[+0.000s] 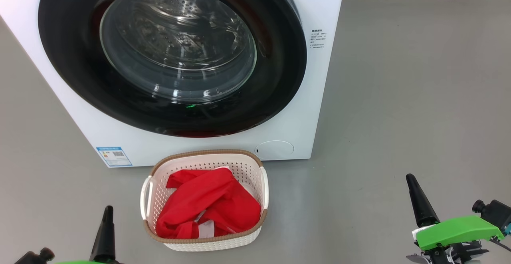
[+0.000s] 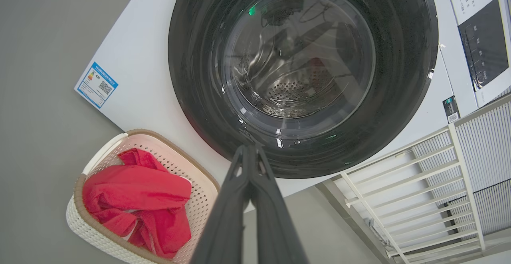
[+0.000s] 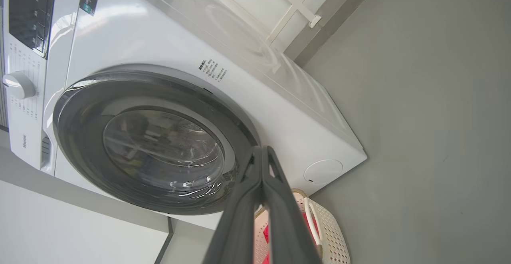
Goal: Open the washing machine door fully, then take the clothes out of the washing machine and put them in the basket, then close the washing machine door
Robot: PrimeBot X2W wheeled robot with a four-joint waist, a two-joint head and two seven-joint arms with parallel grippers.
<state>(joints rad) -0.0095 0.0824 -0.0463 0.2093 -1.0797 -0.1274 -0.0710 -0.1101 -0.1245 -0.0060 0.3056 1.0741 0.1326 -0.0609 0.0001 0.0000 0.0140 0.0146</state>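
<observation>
The white washing machine (image 1: 315,108) stands ahead with its black-rimmed glass door (image 1: 171,52) lying flat against the front. On the floor just before it sits the cream basket (image 1: 261,200), holding the red clothes (image 1: 207,206) with a bit of white cloth. My left gripper (image 1: 107,212) is low at the left, fingers pressed together and holding nothing. My right gripper (image 1: 411,180) hangs low at the right, also shut and holding nothing. The left wrist view shows the door (image 2: 303,76), the basket (image 2: 96,232) and clothes (image 2: 139,200). The right wrist view shows the door (image 3: 151,140) and basket (image 3: 331,232).
Grey floor (image 1: 419,96) spreads to the right of the machine. A white slatted rack (image 2: 439,192) stands beside the washer. The control panel (image 3: 28,12) and a dial (image 3: 18,85) sit at the washer's top.
</observation>
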